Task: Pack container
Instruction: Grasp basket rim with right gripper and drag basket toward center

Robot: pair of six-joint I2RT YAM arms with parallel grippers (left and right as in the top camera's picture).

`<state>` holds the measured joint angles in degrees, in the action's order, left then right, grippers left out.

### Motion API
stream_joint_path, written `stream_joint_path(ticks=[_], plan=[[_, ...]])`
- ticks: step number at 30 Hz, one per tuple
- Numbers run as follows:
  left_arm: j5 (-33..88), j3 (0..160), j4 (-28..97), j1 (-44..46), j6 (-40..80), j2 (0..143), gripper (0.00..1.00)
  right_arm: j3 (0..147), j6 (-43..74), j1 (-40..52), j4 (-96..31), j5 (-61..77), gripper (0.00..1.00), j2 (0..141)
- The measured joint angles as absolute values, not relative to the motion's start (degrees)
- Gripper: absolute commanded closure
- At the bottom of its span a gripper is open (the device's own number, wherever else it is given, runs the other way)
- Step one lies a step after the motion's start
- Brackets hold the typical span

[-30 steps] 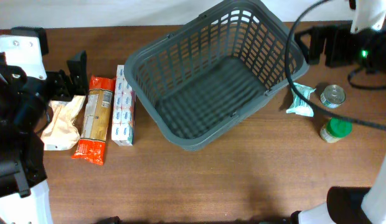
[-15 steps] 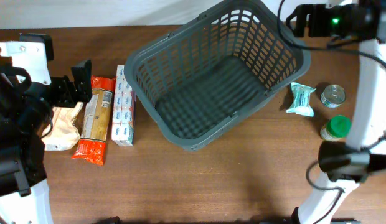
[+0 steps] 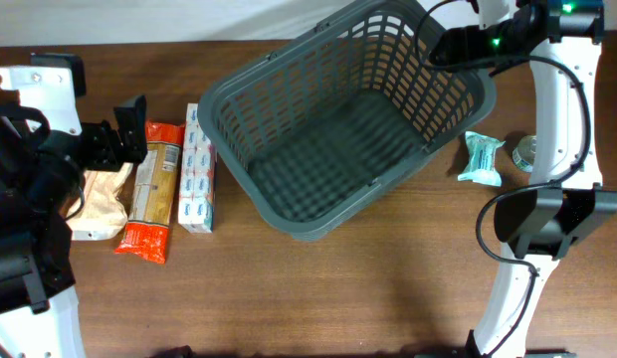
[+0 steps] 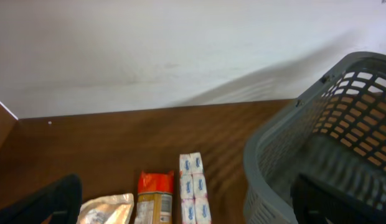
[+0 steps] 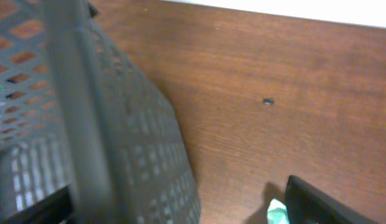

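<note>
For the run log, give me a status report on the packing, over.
Left gripper open, empty, by the snack packs. Right gripper open, above basket rim. Basket empty, nothing blocking it.

Overhead: looks straight down, far enough to take in the whole table point(image 3: 368, 288), with the basket point(image 3: 328, 149) near centre. Left wrist: high, facing across the table toward the white wall point(image 4: 180, 43); it shares the basket point(image 4: 274, 155) and boxes point(image 4: 193, 186) with overhead. Right wrist: close against the basket point(image 5: 75, 93), tilted down at the tabletop.
</note>
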<state>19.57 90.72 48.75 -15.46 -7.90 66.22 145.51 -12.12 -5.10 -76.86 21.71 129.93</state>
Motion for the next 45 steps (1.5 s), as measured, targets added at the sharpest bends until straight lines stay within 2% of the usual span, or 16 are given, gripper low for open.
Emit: stream_joint_path(ticks=[3,15,19,23,31,45], plan=[[19.6,90.7,48.9,-15.5,-7.9,66.2,0.01,145.5,-12.8,-4.9,-77.0,22.7,0.30,129.9],[19.6,90.7,48.9,-15.5,-7.9,66.2,0.01,145.7,-13.6,-4.8,-80.1,22.5,0.47,129.9],[19.6,90.7,48.9,-15.5,-7.9,66.2,0.01,146.1,-13.7,-4.7,-81.8,22.2,0.62,129.9],[19.6,90.7,48.9,-15.5,-7.9,66.2,0.01,146.4,-12.8,-4.4,-83.1,21.9,0.70,129.9],[19.6,90.7,48.9,-15.5,-7.9,66.2,0.01,146.5,-9.4,-4.3,-85.1,18.9,0.74,129.7],[19.6,90.7,48.9,-15.5,-7.9,66.2,0.01,146.5,-1.7,-4.4,-92.8,15.4,0.74,129.4]])
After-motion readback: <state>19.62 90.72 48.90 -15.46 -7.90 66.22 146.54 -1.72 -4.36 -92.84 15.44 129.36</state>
